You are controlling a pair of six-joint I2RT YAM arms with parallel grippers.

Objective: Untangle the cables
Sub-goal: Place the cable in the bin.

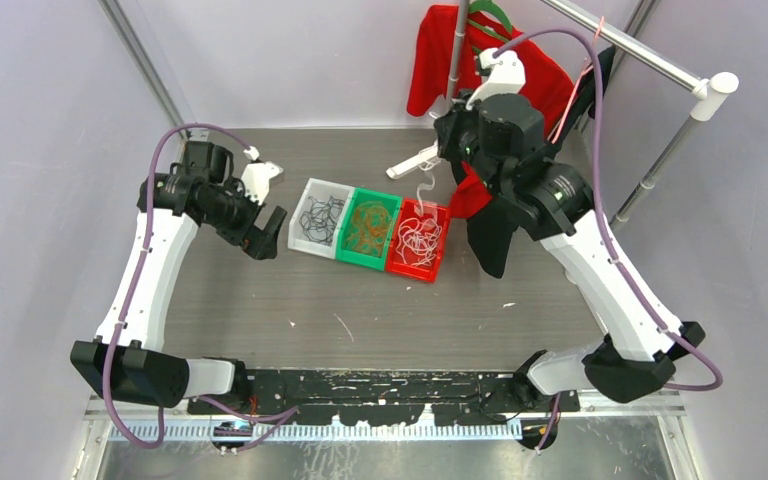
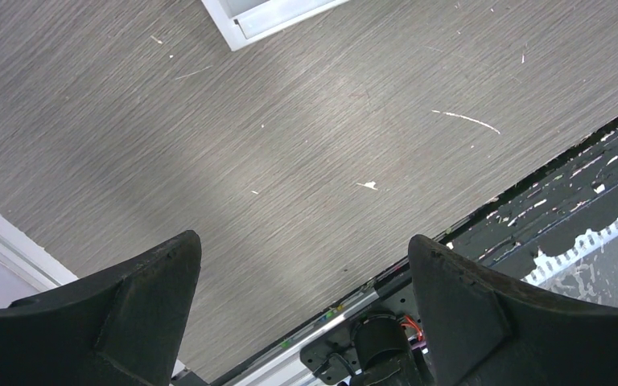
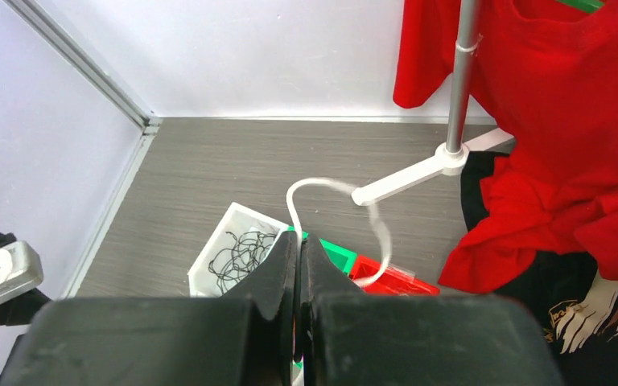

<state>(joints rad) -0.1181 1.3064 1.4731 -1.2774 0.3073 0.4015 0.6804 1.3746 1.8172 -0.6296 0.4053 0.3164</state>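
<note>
Three small bins stand side by side mid-table. The white bin holds black cables, the green bin orange cables, the red bin white cables. My right gripper hangs above the red bin, shut on a white cable that dangles toward the bin. In the right wrist view the gripper pinches that white cable, which loops up and round over the bins. My left gripper is open and empty just left of the white bin; in the left wrist view it sees bare table.
A clothes rack pole with a white foot stands behind the bins, with red cloth and black cloth hanging by my right arm. Small white scraps lie on the table. The black base rail runs along the near edge.
</note>
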